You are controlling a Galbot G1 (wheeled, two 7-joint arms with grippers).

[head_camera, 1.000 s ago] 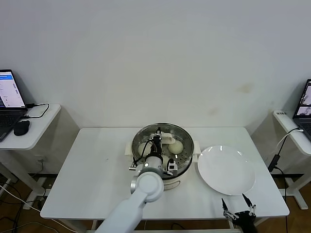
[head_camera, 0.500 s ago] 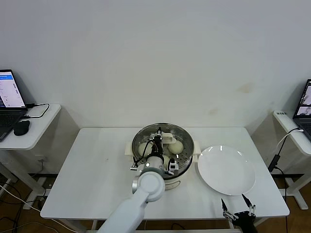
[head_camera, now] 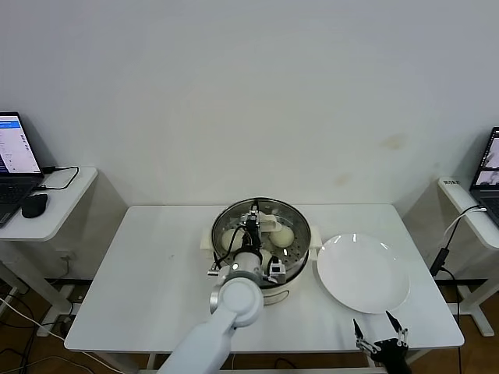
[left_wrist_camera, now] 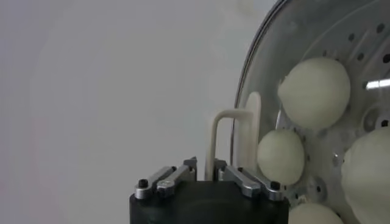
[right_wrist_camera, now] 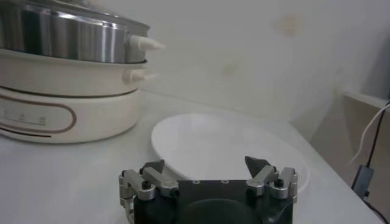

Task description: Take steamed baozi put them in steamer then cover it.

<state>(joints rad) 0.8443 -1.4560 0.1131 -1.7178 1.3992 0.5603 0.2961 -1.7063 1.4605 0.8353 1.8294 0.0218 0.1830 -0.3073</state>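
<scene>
The steamer point(head_camera: 301, 251), a steel pot on a cream-white base, stands mid-table; it also shows in the right wrist view point(right_wrist_camera: 67, 45). The glass cover point(head_camera: 290, 215) lies over the pot. My left gripper point(head_camera: 253, 221) is above it, opening around the cover's cream bar handle point(left_wrist_camera: 234, 135). Several cream-white baozi point(left_wrist_camera: 314, 91) lie on the perforated tray under the glass; some show in the head view point(head_camera: 284, 235). My right gripper point(head_camera: 382, 336) hangs open and empty near the table's front edge, before the plate; it also shows in the right wrist view point(right_wrist_camera: 207, 167).
An empty flat white plate point(head_camera: 362, 273) lies right of the steamer, also in the right wrist view point(right_wrist_camera: 225, 143). Side tables with laptops stand far left point(head_camera: 31, 195) and far right point(head_camera: 475, 202). A wall lies behind the table.
My left gripper, now opening around the cover's handle, has shifted only slightly over the steamer. My right gripper has stayed almost still.
</scene>
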